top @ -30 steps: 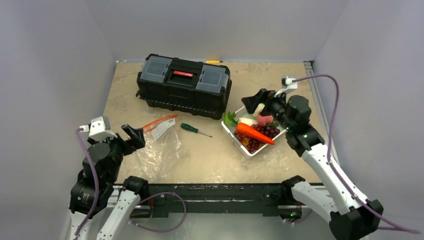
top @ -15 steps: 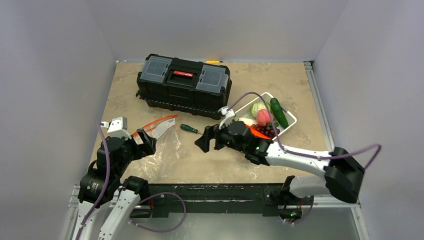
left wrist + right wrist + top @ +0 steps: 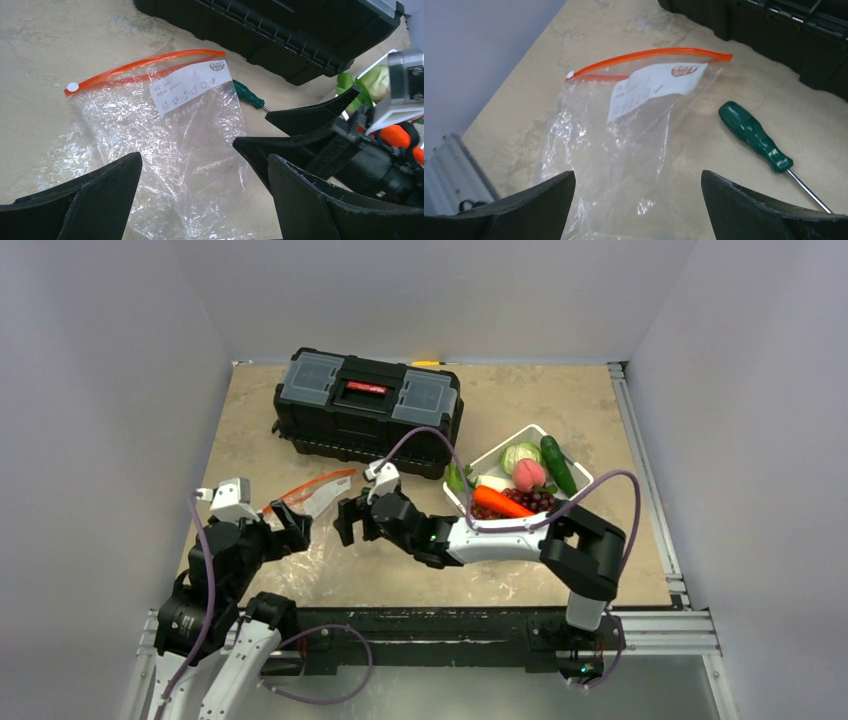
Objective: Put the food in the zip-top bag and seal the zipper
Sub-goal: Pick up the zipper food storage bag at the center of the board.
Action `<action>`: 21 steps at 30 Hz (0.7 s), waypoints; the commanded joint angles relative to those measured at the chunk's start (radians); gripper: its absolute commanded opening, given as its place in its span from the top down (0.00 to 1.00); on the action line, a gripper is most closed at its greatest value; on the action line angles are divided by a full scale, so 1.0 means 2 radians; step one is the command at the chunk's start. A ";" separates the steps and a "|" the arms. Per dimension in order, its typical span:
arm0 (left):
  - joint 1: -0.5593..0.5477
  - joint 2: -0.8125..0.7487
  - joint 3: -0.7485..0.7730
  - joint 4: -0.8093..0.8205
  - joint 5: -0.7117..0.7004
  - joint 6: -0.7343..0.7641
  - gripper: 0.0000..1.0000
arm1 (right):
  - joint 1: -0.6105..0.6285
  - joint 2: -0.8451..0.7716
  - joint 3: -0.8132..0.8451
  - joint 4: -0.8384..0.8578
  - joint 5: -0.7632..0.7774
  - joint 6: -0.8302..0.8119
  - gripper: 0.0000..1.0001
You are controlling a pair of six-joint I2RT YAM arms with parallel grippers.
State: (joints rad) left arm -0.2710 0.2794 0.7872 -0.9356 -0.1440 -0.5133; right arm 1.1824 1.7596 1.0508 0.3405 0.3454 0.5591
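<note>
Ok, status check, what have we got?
Left gripper, right gripper open, empty, at zip-top bag. Food in basket. Screwdriver beside bag.

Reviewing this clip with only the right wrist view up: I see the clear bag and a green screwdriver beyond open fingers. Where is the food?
Observer: All of it sits in a white basket toward the right of the top view: carrot, cucumber, cabbage, peach and grapes.
Operator: Where is the left arm?
Observer: The left gripper is at the left edge of the bag, facing the right gripper across it.
Operator: Is the left one holding anything?
Observer: No. Its wrist view shows it open and empty, with the bag lying flat beyond its fingers.
</note>
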 commanded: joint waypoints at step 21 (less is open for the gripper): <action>-0.002 0.039 0.043 -0.034 0.062 -0.183 0.05 | 0.056 0.012 0.080 -0.011 0.127 -0.169 1.00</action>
State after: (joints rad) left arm -0.2710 0.3302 0.7979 -0.9848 -0.1318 -0.6731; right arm 1.2453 1.9179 1.2297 0.2615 0.4862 0.3630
